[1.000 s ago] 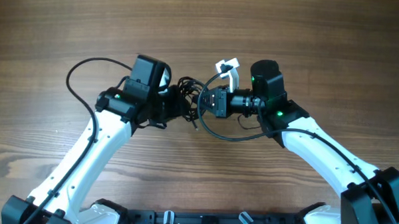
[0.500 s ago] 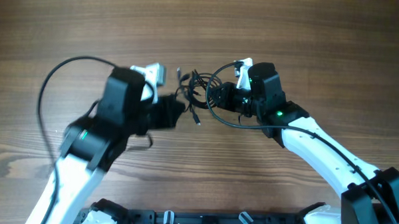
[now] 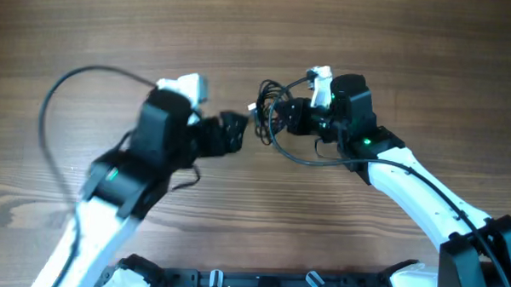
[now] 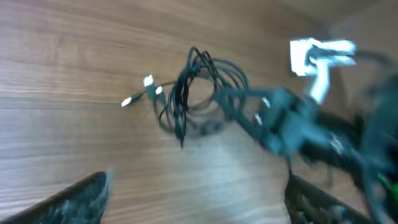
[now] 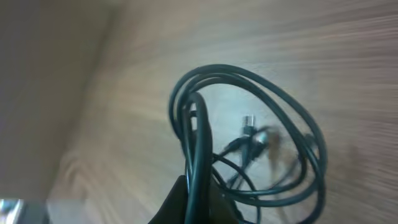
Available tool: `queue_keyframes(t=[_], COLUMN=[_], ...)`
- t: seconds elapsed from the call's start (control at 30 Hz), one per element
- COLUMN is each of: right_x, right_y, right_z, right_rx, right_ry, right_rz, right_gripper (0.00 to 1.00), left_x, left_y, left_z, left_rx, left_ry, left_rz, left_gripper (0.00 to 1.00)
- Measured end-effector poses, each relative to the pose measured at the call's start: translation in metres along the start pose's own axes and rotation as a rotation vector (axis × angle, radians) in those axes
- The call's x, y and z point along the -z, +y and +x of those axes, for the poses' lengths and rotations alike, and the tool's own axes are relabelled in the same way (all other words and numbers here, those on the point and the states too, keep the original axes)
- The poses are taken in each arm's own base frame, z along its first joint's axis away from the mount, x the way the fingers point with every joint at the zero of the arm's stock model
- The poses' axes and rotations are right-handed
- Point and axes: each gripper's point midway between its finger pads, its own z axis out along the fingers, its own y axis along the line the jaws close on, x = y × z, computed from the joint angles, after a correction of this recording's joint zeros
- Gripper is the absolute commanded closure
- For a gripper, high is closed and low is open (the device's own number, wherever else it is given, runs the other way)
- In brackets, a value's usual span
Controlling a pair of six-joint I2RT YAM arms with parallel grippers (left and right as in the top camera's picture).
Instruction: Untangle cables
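The cables (image 3: 266,108) are a small tangle of thin black loops, hanging from my right gripper (image 3: 284,117) just above the wooden table. The right wrist view shows the cables (image 5: 200,149) pinched between shut jaws at my right gripper (image 5: 202,200), the loops fanning out with small plug ends dangling. My left gripper (image 3: 234,128) stands just left of the bundle, apart from it. In the left wrist view my left gripper (image 4: 198,182) is wide open with only bare wood between its fingers. Ahead of it, the cables (image 4: 186,93) hang from the blurred right gripper (image 4: 239,106).
The wooden table (image 3: 412,47) spreads all round. A thick black arm cable (image 3: 61,90) arcs out left of the left arm. Another thick loop (image 3: 302,160) hangs below the right wrist. A black frame (image 3: 233,283) runs along the front edge.
My left gripper has opened, let go of the bundle and drawn back to the left. The right gripper has carried the cables a little to the right.
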Motion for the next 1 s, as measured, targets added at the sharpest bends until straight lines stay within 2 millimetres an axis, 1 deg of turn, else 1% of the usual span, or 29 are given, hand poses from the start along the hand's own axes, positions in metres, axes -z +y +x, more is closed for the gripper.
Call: queue_keyframes(t=[0.03, 0.07, 0.1, 0.13, 0.17, 0.23, 0.3, 0.33, 0.37, 0.4, 0.47, 0.53, 0.6, 0.63, 0.67, 0.7, 0.73, 0.77, 0.8, 0.83, 0.9, 0.97, 1.0], right_x=[0.0, 0.0, 0.0, 0.0, 0.001, 0.001, 0.001, 0.001, 0.001, 0.001, 0.001, 0.001, 0.001, 0.002, 0.003, 0.004, 0.006, 0.008, 0.009, 0.01, 0.01, 0.009, 0.01], right_y=[0.003, 0.007, 0.008, 0.01, 0.01, 0.006, 0.008, 0.009, 0.008, 0.008, 0.008, 0.008, -0.004, -0.011, -0.019, -0.032, -0.04, -0.047, -0.054, -0.057, -0.055, -0.044, -0.038], right_z=[0.002, 0.004, 0.005, 0.007, 0.008, 0.009, 0.01, 0.01, 0.01, 0.01, 0.01, 0.011, 0.018, 0.02, 0.023, 0.028, 0.028, 0.03, 0.03, 0.028, 0.03, 0.032, 0.03], right_rx=[0.017, 0.033, 0.039, 0.047, 0.048, 0.044, 0.044, 0.045, 0.045, 0.045, 0.044, 0.041, 0.011, -0.007, -0.039, -0.092, -0.134, -0.174, -0.224, -0.254, -0.293, -0.318, -0.309], right_ry=[0.01, 0.021, 0.028, 0.037, 0.042, 0.047, 0.052, 0.053, 0.053, 0.052, 0.054, 0.057, 0.079, 0.082, 0.089, 0.093, 0.081, 0.077, 0.063, 0.049, 0.053, 0.091, 0.106], right_rz=[-0.02, -0.039, -0.05, -0.059, -0.063, -0.05, -0.058, -0.061, -0.061, -0.061, -0.06, -0.058, 0.0, 0.038, 0.083, 0.153, 0.201, 0.24, 0.279, 0.295, 0.283, 0.207, 0.153], right_gripper=[0.94, 0.94, 0.94, 0.94, 0.94, 0.94, 0.94, 0.94, 0.94, 0.94, 0.94, 0.94, 0.93, 0.87, 0.83, 0.82, 0.79, 0.65, 0.39, 0.3, 0.15, 0.07, 0.03], left_x=[-0.021, -0.047, -0.07, -0.099, -0.122, -0.139, -0.149, -0.152, -0.153, -0.153, -0.153, -0.152, -0.151, -0.149, -0.144, -0.13, -0.116, -0.106, -0.091, -0.082, -0.074, -0.074, -0.074], left_y=[0.007, 0.007, 0.006, 0.002, 0.004, 0.008, 0.011, 0.012, 0.011, 0.009, 0.003, 0.001, 0.004, 0.009, 0.012, 0.017, 0.016, 0.014, 0.008, 0.002, -0.002, 0.0, 0.0], left_z=[0.005, 0.006, 0.008, 0.012, 0.023, 0.035, 0.047, 0.052, 0.054, 0.056, 0.06, 0.061, 0.058, 0.051, 0.046, 0.034, 0.018, 0.008, -0.002, -0.007, -0.01, -0.007, -0.007], left_rx=[0.023, 0.052, 0.071, 0.091, 0.118, 0.171, 0.205, 0.219, 0.216, 0.219, 0.21, 0.211, 0.222, 0.238, 0.251, 0.268, 0.262, 0.25, 0.215, 0.185, 0.133, 0.094, 0.069], left_ry=[0.048, 0.087, 0.117, 0.159, 0.219, 0.276, 0.322, 0.34, 0.346, 0.349, 0.36, 0.366, 0.365, 0.35, 0.345, 0.313, 0.262, 0.225, 0.184, 0.157, 0.135, 0.145, 0.143], left_rz=[-0.033, -0.032, -0.017, 0.023, 0.034, 0.035, 0.027, 0.023, 0.023, 0.023, 0.037, 0.044, 0.047, 0.046, 0.046, 0.048, 0.068, 0.085, 0.112, 0.133, 0.149, 0.143, 0.145], left_gripper=[0.31, 0.38, 0.4, 0.44, 0.51, 0.6, 0.79, 0.82, 0.86, 0.96, 0.96, 0.96, 0.96, 0.96, 0.96, 0.96, 0.96, 0.96, 0.96, 0.96, 0.96, 0.96, 0.96])
